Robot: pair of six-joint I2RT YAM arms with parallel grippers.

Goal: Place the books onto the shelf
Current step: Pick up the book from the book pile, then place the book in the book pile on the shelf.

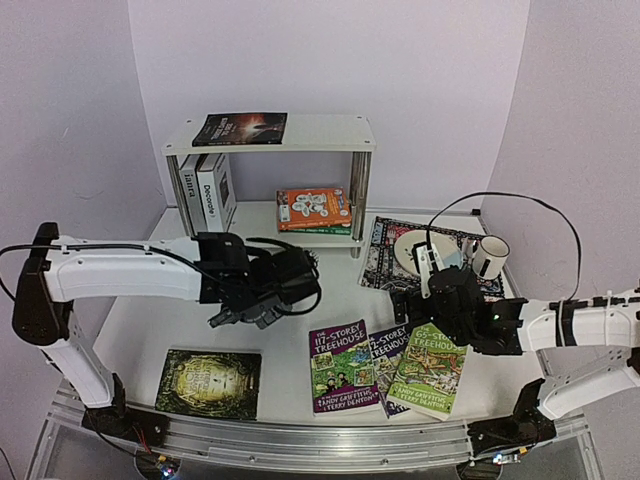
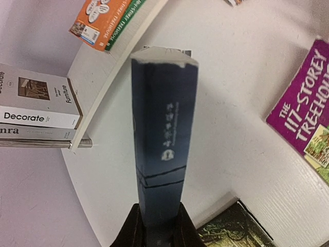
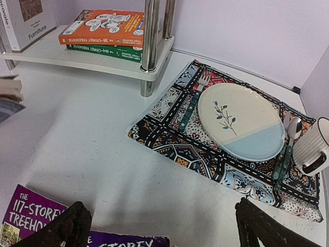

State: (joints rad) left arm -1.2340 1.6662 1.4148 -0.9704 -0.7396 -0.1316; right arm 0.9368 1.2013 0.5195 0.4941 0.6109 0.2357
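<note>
L tool (image 1: 262,298): squeezing dark blue book (image 2: 164,128) by its end | R tool (image 3: 164,226): wide open, empty | shelf (image 1: 330,130): ahead-left of L tool | risk: book cd slip out or bump shelf edge

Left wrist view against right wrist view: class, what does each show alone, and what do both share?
Only left wrist: the left end effector clamping a dark blue book by its spine, plus a dark green book. Only right wrist: plate, mug and patterned mat. Both: the orange book on the shelf, and the purple Treehouse book.
</note>
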